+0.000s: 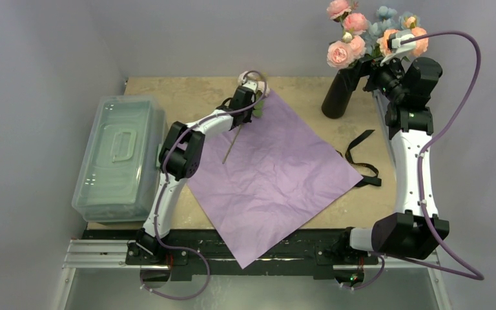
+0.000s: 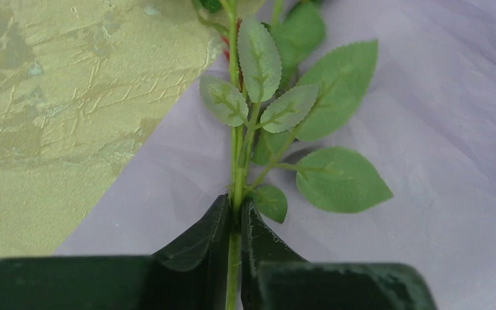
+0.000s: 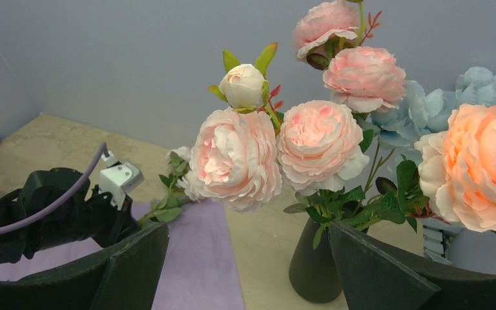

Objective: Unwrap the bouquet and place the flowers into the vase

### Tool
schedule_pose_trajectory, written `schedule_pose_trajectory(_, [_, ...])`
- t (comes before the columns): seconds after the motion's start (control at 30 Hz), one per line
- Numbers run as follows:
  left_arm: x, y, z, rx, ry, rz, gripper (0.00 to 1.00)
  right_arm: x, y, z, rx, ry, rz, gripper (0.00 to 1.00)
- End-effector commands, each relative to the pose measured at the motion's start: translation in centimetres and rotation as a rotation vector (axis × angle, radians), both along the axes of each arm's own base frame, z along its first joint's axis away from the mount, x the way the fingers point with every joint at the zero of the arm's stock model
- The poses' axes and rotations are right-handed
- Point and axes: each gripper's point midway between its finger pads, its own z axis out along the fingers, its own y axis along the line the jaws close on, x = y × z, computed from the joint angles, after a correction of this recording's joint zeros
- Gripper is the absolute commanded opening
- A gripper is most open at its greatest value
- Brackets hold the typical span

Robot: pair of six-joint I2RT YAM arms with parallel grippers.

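Thin green leafy stem (image 2: pixel 236 161), apparently pale-bloomed, pinched between left fingers (image 2: pixel 194 242).

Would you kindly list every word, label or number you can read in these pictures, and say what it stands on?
None can be read. The black ribbon is too small for any lettering to show; the plastic box, vase and purple paper carry no visible text.
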Motion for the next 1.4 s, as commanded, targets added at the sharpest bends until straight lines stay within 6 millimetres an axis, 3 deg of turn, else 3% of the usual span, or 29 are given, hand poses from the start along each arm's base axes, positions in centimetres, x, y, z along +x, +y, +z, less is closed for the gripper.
schedule_pose_trajectory(0.0, [1.0,-0.3,3.6,-0.021,-0.056,0.028,0.0,-0.4,0.1,2.5,-0.013,-0.064,0.003,0.98])
schedule_pose_trajectory(0.4, [2.1,-0.2,14.1,-0.316,-0.203,0.104,0.0,-0.4,1.0,3.3,0.036,-0.051,0.052,0.98])
schedule_pose_trajectory(0.67, [0.1,1.1,20.5,-0.538,-0.295,0.023,0.0,-0.6,1.9,3.6,0.089,-0.042,0.083,0.98])
schedule_pose_trajectory(0.77, [-1.3,1.3,23.5,-0.583,-0.34,-0.055,0.0,-1.1,2.7,3.8,0.111,-0.039,0.105,0.98])
schedule_pose_trajectory(0.97, [-5.0,1.5,28.8,-0.659,-0.415,-0.255,0.0,-2.2,6.4,3.7,0.142,-0.021,0.185,0.98])
schedule_pose_trajectory(1.1, [-9.8,0.6,32.8,-0.68,-0.513,-0.46,0.0,-3.1,9.9,3.1,0.198,0.012,0.28,0.98])
schedule_pose_trajectory(1.17, [-12.3,0.0,34.1,-0.703,-0.539,-0.57,0.0,-3.9,12.7,3.0,0.226,0.018,0.356,0.98])
schedule_pose_trajectory(1.37, [-18.7,-1.5,37.0,-0.753,-0.595,-0.825,0.0,-4.3,16.6,4.0,0.29,0.033,0.48,0.98])
